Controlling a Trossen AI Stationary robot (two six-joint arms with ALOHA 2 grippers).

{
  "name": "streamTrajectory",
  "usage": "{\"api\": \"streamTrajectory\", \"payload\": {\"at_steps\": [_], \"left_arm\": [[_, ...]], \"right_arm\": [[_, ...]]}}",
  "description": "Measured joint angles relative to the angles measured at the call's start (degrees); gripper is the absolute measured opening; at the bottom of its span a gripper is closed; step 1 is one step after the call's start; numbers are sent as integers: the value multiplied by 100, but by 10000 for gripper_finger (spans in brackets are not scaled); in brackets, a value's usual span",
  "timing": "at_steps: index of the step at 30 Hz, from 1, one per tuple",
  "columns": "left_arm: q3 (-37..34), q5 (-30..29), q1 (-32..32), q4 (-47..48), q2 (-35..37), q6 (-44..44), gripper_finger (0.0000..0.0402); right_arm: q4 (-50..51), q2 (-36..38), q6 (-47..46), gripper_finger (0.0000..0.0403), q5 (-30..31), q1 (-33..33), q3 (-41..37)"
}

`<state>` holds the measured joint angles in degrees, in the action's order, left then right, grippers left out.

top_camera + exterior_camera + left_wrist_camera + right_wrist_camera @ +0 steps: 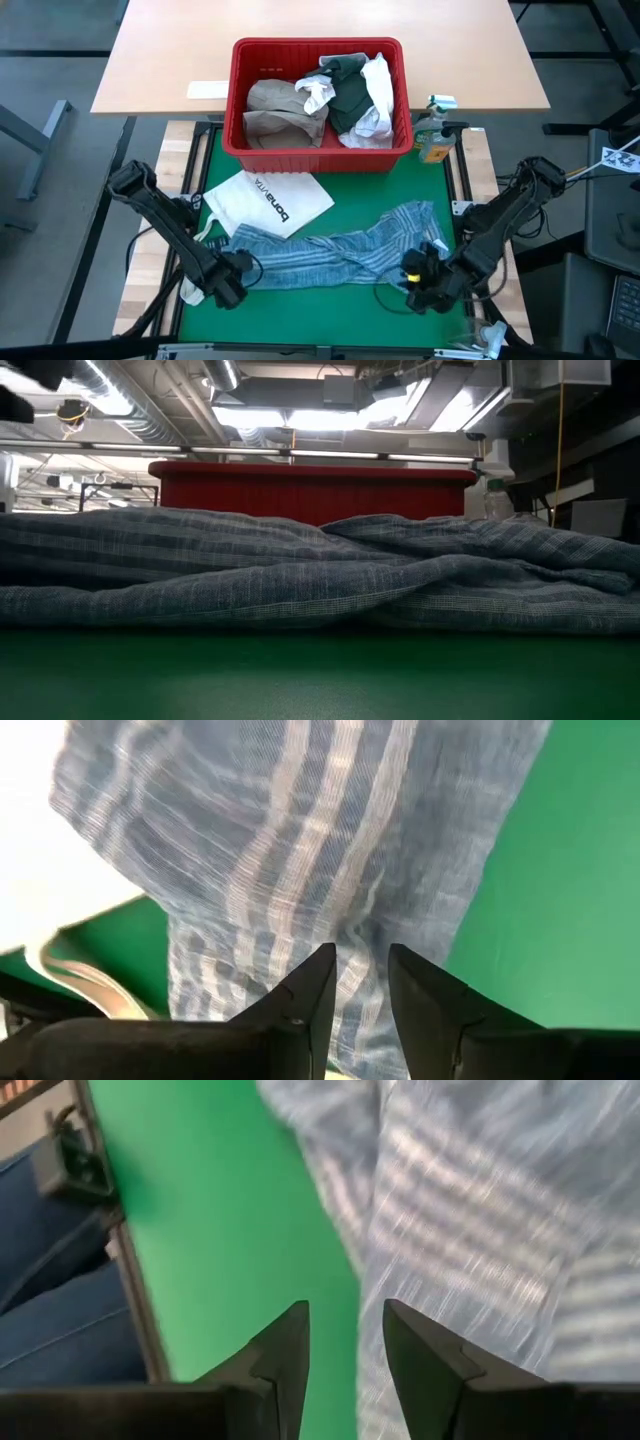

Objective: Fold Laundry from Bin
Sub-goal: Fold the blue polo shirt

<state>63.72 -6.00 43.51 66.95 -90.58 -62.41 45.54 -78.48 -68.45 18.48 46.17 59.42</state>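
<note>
A blue-striped cloth (330, 250) lies crumpled in a long band across the green mat (320, 315), rising in low folds in the low view (300, 570). My left gripper (232, 280) hovers open over the cloth's left end (320, 840), pointing down. My right gripper (415, 285) hovers open at the cloth's right end (480, 1200), slanting down, with its fingers over the cloth's edge and the bare mat. The red bin (316, 42) stands at the mat's far edge and holds tan (280, 110), white (378, 85) and dark (350, 100) laundry.
A white tote bag with black lettering (265, 200) lies flat between the bin and the cloth, and its strap (90, 990) runs past my left gripper. A small bottle (433, 135) stands to the right of the bin. Blue denim (50, 1300) shows beyond the table's edge.
</note>
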Motion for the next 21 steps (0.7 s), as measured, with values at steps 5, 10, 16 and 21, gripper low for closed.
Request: {"api": "streamTrajectory", "payload": {"at_steps": [5, 10, 16, 21], "left_arm": [[0, -667, -109, -26, 77, 0, 89], [0, -1253, -422, -376, 74, 2, 89], [0, -1350, -744, -876, 72, 324, 89], [0, -1464, -953, -1124, 72, 451, 89]], "right_arm": [[-369, -84, 896, 129, 2, -712, 0], [-1235, -394, 2217, 129, 2, -1405, 0], [-2371, -955, 3341, 129, -1, -2048, -2], [-2883, -1360, 3948, 129, -296, -2387, -4]]}}
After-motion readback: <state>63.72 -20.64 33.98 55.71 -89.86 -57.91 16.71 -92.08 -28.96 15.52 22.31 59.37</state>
